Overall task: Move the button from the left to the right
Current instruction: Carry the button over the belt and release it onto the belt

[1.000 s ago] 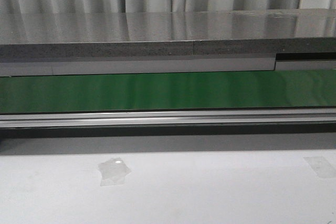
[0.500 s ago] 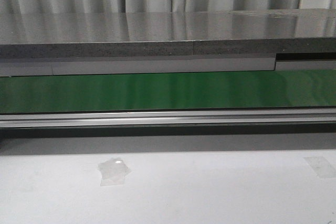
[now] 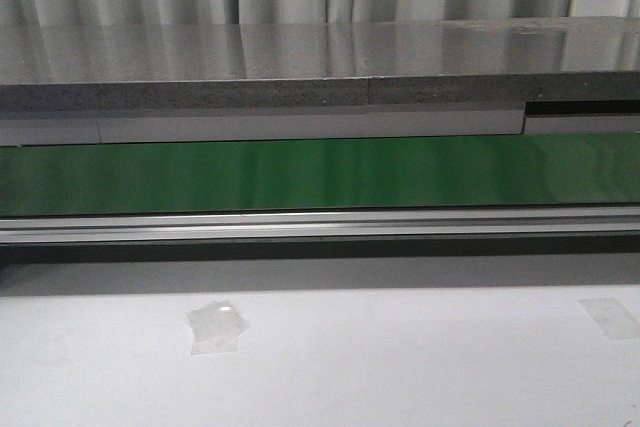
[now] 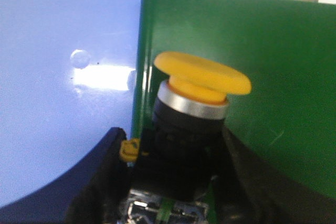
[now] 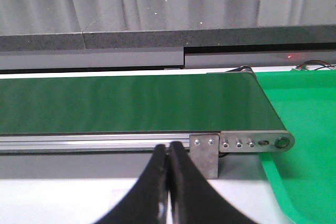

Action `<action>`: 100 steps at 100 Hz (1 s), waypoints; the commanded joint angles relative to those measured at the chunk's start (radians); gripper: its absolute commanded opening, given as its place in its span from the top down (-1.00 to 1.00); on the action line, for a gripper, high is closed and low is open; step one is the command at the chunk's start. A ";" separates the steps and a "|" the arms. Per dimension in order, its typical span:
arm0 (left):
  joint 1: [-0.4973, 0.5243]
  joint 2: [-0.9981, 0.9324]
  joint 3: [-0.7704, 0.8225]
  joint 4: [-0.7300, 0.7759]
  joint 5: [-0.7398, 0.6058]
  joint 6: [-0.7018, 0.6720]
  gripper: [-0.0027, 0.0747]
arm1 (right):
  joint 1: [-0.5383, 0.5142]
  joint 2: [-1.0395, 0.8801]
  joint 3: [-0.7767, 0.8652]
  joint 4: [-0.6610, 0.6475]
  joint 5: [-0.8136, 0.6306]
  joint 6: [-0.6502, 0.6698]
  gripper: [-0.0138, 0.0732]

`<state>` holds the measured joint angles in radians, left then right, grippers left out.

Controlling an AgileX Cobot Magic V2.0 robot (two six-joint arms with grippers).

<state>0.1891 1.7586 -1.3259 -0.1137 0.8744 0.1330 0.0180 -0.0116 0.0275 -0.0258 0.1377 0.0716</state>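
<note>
The left gripper [image 4: 173,182] holds the button [image 4: 191,124] by its black body over the end of the green belt [image 4: 273,77], cap toward 12 o'clock, while the right gripper [image 5: 169,182] is closed and empty, so a tilted release can topple the button off the belt edge

- The left gripper [image 4: 173,182] was seen in the left wrist view as two broad, matte black fingers [image 4: 100,182] with curved outer edges.
- The right gripper [image 5: 168,192] was made up of two black fingers [image 5: 149,192], smooth and tapering to narrow rounded tips.
- No arm was shown in the front view.
</note>
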 commanded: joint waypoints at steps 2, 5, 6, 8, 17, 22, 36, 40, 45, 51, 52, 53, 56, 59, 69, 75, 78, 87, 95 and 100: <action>-0.010 -0.029 -0.023 -0.041 -0.028 -0.001 0.82 | 0.001 -0.018 -0.016 -0.010 -0.078 -0.001 0.84; -0.012 -0.026 -0.023 -0.043 -0.028 -0.001 0.82 | 0.001 -0.018 -0.016 -0.010 -0.078 -0.001 0.84; -0.015 -0.024 -0.023 -0.043 -0.028 -0.001 0.82 | 0.001 -0.018 -0.016 -0.010 -0.078 -0.001 0.84; -0.015 -0.024 -0.023 -0.043 -0.028 -0.001 0.82 | 0.001 -0.018 -0.016 -0.010 -0.078 -0.001 0.84; -0.022 -0.024 -0.021 -0.043 -0.028 -0.001 0.82 | 0.001 -0.018 -0.016 -0.010 -0.078 -0.001 0.84; -0.024 -0.024 -0.021 -0.043 -0.028 -0.001 0.82 | 0.001 -0.018 -0.016 -0.010 -0.078 -0.001 0.84; -0.026 -0.024 -0.021 -0.060 -0.023 -0.001 0.81 | 0.001 -0.018 -0.016 -0.010 -0.078 -0.001 0.84; -0.026 -0.024 -0.021 -0.062 -0.023 -0.001 0.78 | 0.001 -0.018 -0.016 -0.010 -0.078 -0.001 0.84; -0.026 -0.024 -0.021 -0.062 -0.023 -0.001 0.72 | 0.001 -0.018 -0.016 -0.010 -0.078 -0.001 0.84; -0.026 -0.024 -0.021 -0.062 -0.021 -0.001 0.59 | 0.001 -0.018 -0.016 -0.010 -0.078 -0.001 0.84; -0.026 -0.024 -0.021 -0.062 -0.021 -0.001 0.57 | 0.001 -0.018 -0.016 -0.010 -0.078 -0.001 0.84; -0.026 -0.024 -0.021 -0.062 -0.021 -0.001 0.53 | 0.001 -0.018 -0.016 -0.010 -0.078 -0.001 0.84; -0.026 -0.024 -0.021 -0.062 -0.021 -0.001 0.44 | 0.001 -0.018 -0.016 -0.010 -0.078 -0.001 0.84; -0.026 -0.024 -0.021 -0.062 -0.021 -0.001 0.35 | 0.001 -0.018 -0.016 -0.010 -0.078 -0.001 0.84; -0.026 -0.024 -0.021 -0.062 -0.018 0.003 -0.05 | 0.001 -0.018 -0.016 -0.010 -0.078 -0.001 0.84; -0.026 -0.024 -0.021 -0.062 -0.016 0.006 -0.24 | 0.001 -0.018 -0.016 -0.010 -0.078 -0.001 0.84; -0.026 -0.024 -0.021 -0.062 -0.014 0.008 -0.32 | 0.001 -0.018 -0.016 -0.010 -0.078 -0.001 0.84; -0.026 -0.024 -0.021 -0.062 -0.009 0.010 -0.45 | 0.001 -0.018 -0.016 -0.010 -0.078 -0.001 0.84; -0.026 -0.024 -0.021 -0.066 -0.005 0.010 -0.45 | 0.001 -0.018 -0.016 -0.010 -0.078 -0.001 0.84; -0.026 -0.024 -0.021 -0.068 -0.005 0.010 -0.45 | 0.001 -0.018 -0.016 -0.010 -0.078 -0.001 0.84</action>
<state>0.1710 1.7782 -1.3238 -0.1636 0.8857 0.1424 0.0180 -0.0116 0.0275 -0.0258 0.1377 0.0716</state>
